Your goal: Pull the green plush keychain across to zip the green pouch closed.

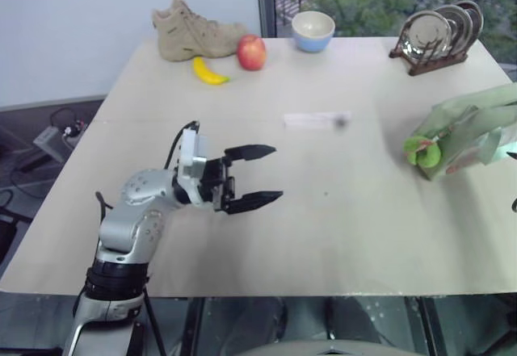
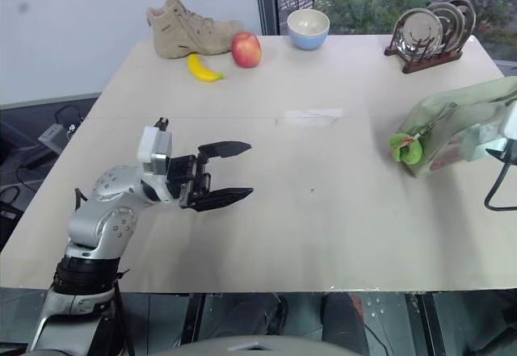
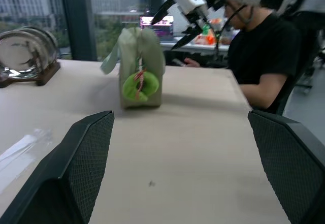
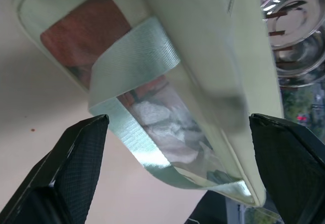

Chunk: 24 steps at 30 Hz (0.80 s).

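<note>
The green pouch (image 1: 472, 130) lies on its side at the table's right edge, with red and white contents showing through its clear side (image 4: 152, 117). At the pouch's near-left end hangs the green plush keychain (image 1: 423, 152), a lime fuzzy ball. My left gripper (image 1: 277, 173) hovers open over the table's left-middle, pointing right toward the pouch and well short of it. In the left wrist view the keychain (image 3: 139, 86) faces me. My right gripper (image 4: 177, 118) is open just above the pouch's strap (image 4: 134, 56), with nothing held.
Along the far edge stand a tan shoe (image 1: 194, 29), a banana (image 1: 209, 72), a red apple (image 1: 251, 52), a blue bowl (image 1: 313, 30) and a plate rack (image 1: 436, 37). A clear plastic strip (image 1: 317, 119) lies mid-table. A person in black (image 3: 264, 56) sits beyond the right edge.
</note>
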Tool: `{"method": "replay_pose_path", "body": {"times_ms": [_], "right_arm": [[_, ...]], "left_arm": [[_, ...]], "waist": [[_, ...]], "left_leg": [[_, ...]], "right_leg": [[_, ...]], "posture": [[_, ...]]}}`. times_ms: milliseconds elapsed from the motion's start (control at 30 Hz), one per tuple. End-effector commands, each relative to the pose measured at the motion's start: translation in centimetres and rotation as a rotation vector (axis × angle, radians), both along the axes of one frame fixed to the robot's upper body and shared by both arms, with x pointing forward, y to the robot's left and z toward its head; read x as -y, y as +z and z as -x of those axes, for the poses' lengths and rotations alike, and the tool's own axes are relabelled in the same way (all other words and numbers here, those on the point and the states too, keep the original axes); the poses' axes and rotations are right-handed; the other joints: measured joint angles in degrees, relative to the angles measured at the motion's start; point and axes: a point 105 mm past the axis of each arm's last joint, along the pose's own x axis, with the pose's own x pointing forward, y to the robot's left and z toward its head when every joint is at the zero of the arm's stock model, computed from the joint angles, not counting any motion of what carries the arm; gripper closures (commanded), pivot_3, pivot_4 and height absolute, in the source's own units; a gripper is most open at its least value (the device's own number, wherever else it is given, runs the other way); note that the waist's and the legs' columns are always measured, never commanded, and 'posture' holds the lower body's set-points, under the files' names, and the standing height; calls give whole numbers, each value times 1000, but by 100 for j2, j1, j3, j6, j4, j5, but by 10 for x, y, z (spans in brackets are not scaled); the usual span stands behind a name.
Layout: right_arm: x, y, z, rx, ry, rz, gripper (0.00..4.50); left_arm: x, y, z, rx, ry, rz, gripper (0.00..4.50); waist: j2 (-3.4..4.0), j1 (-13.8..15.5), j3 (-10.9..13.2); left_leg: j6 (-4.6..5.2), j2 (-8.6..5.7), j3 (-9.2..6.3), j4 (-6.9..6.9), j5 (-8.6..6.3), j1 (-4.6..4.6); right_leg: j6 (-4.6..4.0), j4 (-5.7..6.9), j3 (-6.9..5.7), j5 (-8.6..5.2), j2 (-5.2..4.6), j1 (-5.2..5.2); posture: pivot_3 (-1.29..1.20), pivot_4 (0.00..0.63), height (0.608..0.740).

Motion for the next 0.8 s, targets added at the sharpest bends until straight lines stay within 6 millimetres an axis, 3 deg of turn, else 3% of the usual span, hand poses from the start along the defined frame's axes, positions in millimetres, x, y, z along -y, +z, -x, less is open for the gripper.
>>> {"method": "replay_pose_path", "body": {"times_ms": [33, 633, 800], "right_arm": [[0, 15, -4, 32, 8, 23, 0], [3, 23, -37, 13, 15, 206, 0], [6, 13, -37, -84, 18, 215, 1664]], "left_arm": [[2, 8, 7, 30, -13, 21, 66], [5, 1, 2, 37, 35, 33, 66], [4, -1, 3, 41, 44, 29, 0]], "waist": [[4, -1, 3], [17, 0, 9], [17, 1, 9]], "left_leg": [[0, 0, 1, -4, 0, -1], [-1, 5, 16, -15, 0, 0], [-1, 5, 17, -16, 0, -1]], "right_leg": [[0, -2, 1, 0, 0, -3], [0, 2, 17, 0, 7, -18], [0, 1, 17, 0, 8, -19]], "posture": [[0, 150, 740], [0, 150, 740], [0, 150, 740]]}}
